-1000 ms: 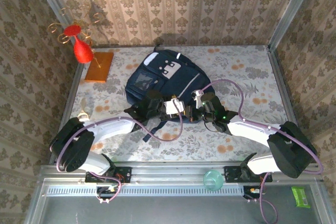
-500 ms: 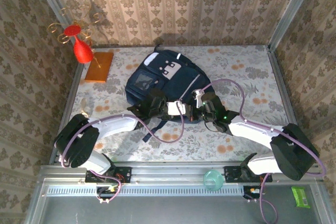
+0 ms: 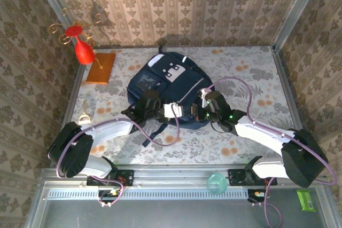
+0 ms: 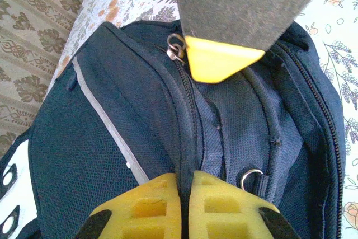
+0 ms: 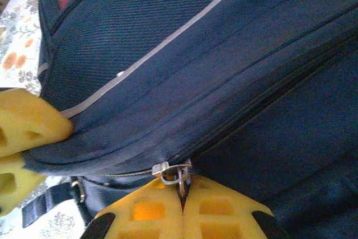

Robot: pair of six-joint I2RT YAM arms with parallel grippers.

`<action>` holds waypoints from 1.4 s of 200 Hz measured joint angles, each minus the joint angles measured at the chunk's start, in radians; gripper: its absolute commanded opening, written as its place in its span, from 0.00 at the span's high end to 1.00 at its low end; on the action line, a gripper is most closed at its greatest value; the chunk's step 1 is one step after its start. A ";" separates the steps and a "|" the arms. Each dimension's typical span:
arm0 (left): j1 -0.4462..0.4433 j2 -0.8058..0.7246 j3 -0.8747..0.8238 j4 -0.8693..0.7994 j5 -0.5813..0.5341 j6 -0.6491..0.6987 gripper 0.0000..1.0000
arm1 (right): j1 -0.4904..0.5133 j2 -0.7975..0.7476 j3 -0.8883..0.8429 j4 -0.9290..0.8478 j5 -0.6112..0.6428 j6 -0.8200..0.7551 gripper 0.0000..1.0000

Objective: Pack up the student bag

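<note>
Lab mock-up booth: wallpapered panels, aluminium frame.

- The dark navy fabric backpack is mostly deep blue.
- Its rectangular front patch is grey-white with small dark marks.
- The thin reflective stripe is pale grey.
- The silver metal zipper pull is grey.
- The left gripper and right gripper have yellow pads.
- The floral tablecloth is white with orange flowers and grey-green leaves.
- The striped damask wallpaper is beige and brown.
- The vase-shaped red ornament hangs from a gold rack beside the flat orange-brown wooden board.
- The 2 cables are purple.
</note>
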 measured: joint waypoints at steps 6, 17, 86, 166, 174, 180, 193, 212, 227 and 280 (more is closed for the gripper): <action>0.004 -0.004 -0.003 0.000 0.005 0.002 1.00 | -0.005 0.000 0.010 -0.017 0.003 -0.004 1.00; 0.011 -0.013 -0.006 0.001 0.013 0.003 1.00 | -0.014 0.000 0.026 -0.039 0.003 -0.011 1.00; 0.058 -0.085 -0.018 -0.064 0.024 -0.028 0.38 | -0.051 0.000 0.033 -0.050 -0.084 -0.044 1.00; -0.082 -0.088 -0.006 -0.063 -0.019 -0.138 0.40 | 0.010 0.000 0.014 0.008 -0.166 -0.042 1.00; -0.085 -0.076 0.001 -0.064 -0.024 -0.141 0.44 | 0.020 -0.002 0.013 0.011 -0.173 -0.042 1.00; -0.088 -0.065 0.007 -0.064 -0.031 -0.144 0.47 | 0.027 -0.003 0.013 0.011 -0.177 -0.042 1.00; -0.089 -0.047 0.019 -0.064 -0.040 -0.148 0.55 | 0.041 -0.006 0.013 0.015 -0.180 -0.043 1.00; -0.088 -0.031 0.028 -0.068 -0.054 -0.150 0.66 | 0.050 -0.016 0.003 0.029 -0.183 -0.044 1.00; -0.085 -0.031 0.028 -0.075 -0.057 -0.149 0.77 | 0.052 -0.024 -0.007 0.029 -0.182 -0.047 1.00; -0.063 -0.042 0.030 -0.106 -0.035 -0.152 1.00 | 0.051 -0.030 -0.011 0.006 -0.144 -0.063 1.00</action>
